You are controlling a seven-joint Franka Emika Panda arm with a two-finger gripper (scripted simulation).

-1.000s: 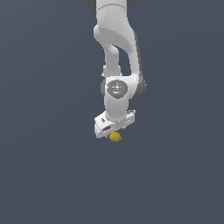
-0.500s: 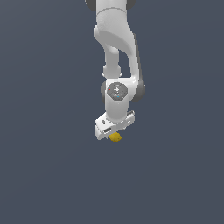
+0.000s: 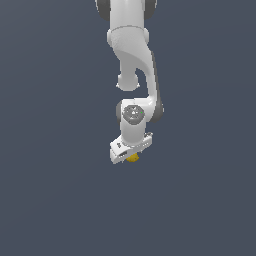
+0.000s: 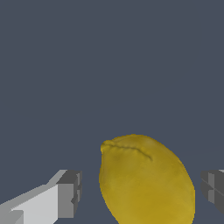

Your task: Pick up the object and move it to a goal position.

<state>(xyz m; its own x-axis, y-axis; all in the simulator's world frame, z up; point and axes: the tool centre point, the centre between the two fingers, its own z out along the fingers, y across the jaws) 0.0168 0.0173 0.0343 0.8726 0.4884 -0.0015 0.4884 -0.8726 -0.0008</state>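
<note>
1. The counter [image 3: 55, 200] is showing as one uniform grey-blue surface filling both views. No goal marker is appearing on it, so I am not able to say which way the goal lies.

2. My arm [image 3: 134, 60] is reaching down from the top of the exterior view, and its wrist is pointing roughly straight down at the counter.

3. My tool [image 3: 130, 153] is hanging at the arm's low end, tilted slightly in the exterior view. In the wrist view its jaws are standing apart, one finger [image 4: 65, 194] on one side of the object and the other finger [image 4: 214, 188] on the far side, with a visible gap of counter between each and the yellow surface. I am therefore reading the tool as open wide and holding nothing.

4. The object [image 4: 146, 179], a bumpy yellow lemon-like lump, is lying between the two fingers and directly under the tool. In the exterior view only a small part of it is peeking out below the tool body. It is sitting nearer the second finger than the first, so I am judging it slightly off centre.

5. Its long axis is running roughly crosswise to the line joining the fingers, with the pointed tip aimed away from the tool. I am judging that closing would grip the narrower width, which suits the grasp.
</note>
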